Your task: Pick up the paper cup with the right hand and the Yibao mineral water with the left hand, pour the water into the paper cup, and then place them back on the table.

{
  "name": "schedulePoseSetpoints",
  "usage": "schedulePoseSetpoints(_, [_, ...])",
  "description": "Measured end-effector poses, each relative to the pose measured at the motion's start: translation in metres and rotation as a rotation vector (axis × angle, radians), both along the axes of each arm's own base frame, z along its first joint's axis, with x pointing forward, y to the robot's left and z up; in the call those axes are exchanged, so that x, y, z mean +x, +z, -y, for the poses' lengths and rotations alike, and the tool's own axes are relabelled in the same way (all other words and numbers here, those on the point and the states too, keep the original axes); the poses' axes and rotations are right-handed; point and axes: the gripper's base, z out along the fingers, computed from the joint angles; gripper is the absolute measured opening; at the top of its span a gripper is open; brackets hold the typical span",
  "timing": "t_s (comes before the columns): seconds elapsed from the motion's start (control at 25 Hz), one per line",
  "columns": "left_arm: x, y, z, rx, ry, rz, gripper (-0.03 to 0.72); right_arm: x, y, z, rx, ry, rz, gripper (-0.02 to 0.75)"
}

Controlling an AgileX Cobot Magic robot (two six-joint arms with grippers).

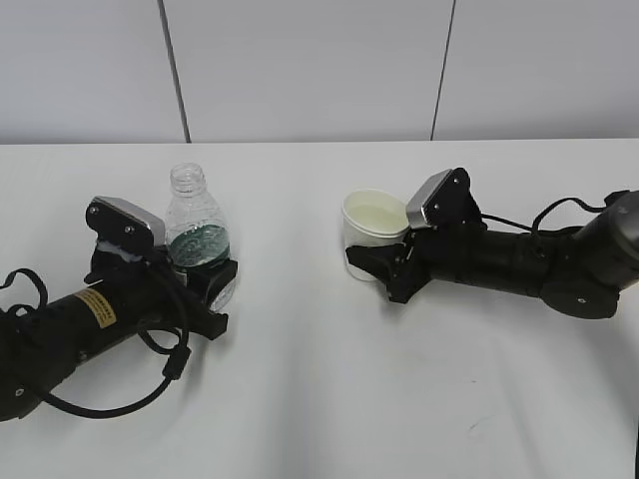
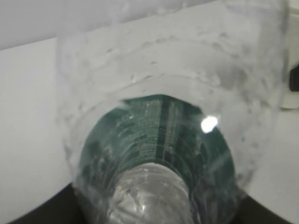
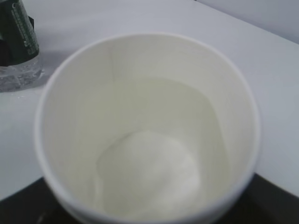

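Toward the table's far edge, both end effectors pinch upright loads, the left end effector the Yibao mineral water, the right end effector the paper cup; you risk crushing or tipping either by releasing unevenly.

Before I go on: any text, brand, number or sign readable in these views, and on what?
Nothing can be read.
Dark green label band on the clear ribbed plastic bottle: white print, too small and blurred.
Yellow sticker on the black left arm: dark print, too small.
Plain cream-white paper cup: no marking seen.
White tabletop: no text.
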Motion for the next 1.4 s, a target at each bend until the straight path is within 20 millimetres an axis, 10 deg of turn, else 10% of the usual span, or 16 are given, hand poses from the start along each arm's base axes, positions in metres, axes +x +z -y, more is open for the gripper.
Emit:
schedulePoseSetpoints(0.44, [0.0, 0.0, 0.001, -0.002, -0.006, 0.003, 0.357, -0.002, -0.005, -0.001, -0.005, 0.03, -0.006, 0.466])
schedulePoseSetpoints(0.8, [-0.002, -0.002, 0.0, 0.008, -0.011, -0.012, 0.499, -0.005, -0.005, -0.003, 0.017, 0.052, -0.032, 0.658])
schedulePoseSetpoints(1.4, [-0.046, 0.01, -0.022, 0.084, 0.054, -0.049, 0.533, -0.026, 0.002, 0.022, -0.028, 0.0, -0.129, 0.66])
